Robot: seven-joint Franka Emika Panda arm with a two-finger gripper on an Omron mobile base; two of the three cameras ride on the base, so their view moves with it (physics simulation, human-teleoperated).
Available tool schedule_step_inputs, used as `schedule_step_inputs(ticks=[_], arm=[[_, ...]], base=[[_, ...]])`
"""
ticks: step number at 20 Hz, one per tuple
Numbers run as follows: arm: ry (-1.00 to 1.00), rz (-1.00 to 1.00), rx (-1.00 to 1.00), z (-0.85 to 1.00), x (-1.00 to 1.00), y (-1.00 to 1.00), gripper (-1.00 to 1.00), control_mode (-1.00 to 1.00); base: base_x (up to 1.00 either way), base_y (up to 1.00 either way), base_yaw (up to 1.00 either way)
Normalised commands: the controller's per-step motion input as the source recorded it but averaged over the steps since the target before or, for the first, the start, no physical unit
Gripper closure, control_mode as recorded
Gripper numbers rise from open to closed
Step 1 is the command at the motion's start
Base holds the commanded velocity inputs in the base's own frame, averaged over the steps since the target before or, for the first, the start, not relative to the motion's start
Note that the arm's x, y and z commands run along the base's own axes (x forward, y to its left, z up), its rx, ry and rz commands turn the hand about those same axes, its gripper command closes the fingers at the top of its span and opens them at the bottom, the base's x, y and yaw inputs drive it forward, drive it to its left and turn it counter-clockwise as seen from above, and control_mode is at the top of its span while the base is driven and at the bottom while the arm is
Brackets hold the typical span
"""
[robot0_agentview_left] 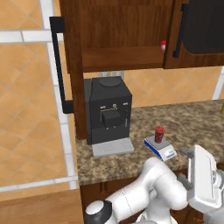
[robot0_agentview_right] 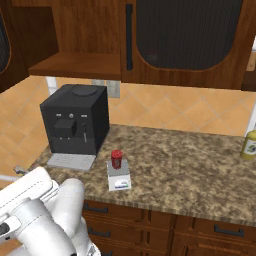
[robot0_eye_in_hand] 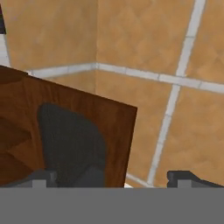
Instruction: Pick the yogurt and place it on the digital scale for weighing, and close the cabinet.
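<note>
The yogurt (robot0_agentview_left: 159, 134) (robot0_agentview_right: 116, 159), a small dark red cup, stands upright on the digital scale (robot0_agentview_left: 162, 151) (robot0_agentview_right: 119, 178) on the granite counter, right of the coffee machine. Above it, the cabinet (robot0_agentview_left: 118, 26) (robot0_agentview_right: 80, 64) has its left door (robot0_agentview_left: 74, 65) swung fully out, black bar handle outward; its right door (robot0_agentview_left: 199, 30) (robot0_agentview_right: 190, 35) is nearly shut. My gripper (robot0_agentview_left: 185, 167) (robot0_eye_in_hand: 113, 178) hangs low in front of the counter edge, open and empty, right of the scale. In the hand view it faces a brown door with a black panel (robot0_eye_in_hand: 72, 140).
A black coffee machine (robot0_agentview_left: 107, 109) (robot0_agentview_right: 75, 120) with a grey tray stands at the counter's left end under the open shelf. A small white cup with a red top (robot0_agentview_left: 163, 45) sits inside the cabinet. A yellow-green bottle (robot0_agentview_right: 248, 144) is at the far right. Drawers (robot0_agentview_right: 150, 220) run below.
</note>
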Motion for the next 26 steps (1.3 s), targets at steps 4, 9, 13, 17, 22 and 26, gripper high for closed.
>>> schedule_step_inputs(ticks=[4, 9, 13, 17, 22, 26], arm=[[-0.42, -0.42, 0.01, -0.04, -0.03, 1.0, -1.0, -1.0], [-0.42, -0.49, -0.02, -0.24, -0.19, 1.0, -1.0, -1.0], [-0.28, -0.37, -0.05, -0.45, 0.0, 1.0, -1.0, -1.0], [-0.3, -0.36, -0.04, -0.08, 0.0, 1.0, -1.0, -1.0], [-0.21, -0.36, -0.03, 0.1, 0.0, 1.0, -1.0, -1.0], [-0.04, -0.44, -0.04, 0.27, 0.34, 1.0, -1.0, -1.0]], base=[[0.0, 0.0, 0.0], [0.0, 0.0, 0.0], [0.0, 0.0, 0.0], [0.0, 0.0, 0.0], [0.0, 0.0, 0.0], [0.0, 0.0, 0.0]])
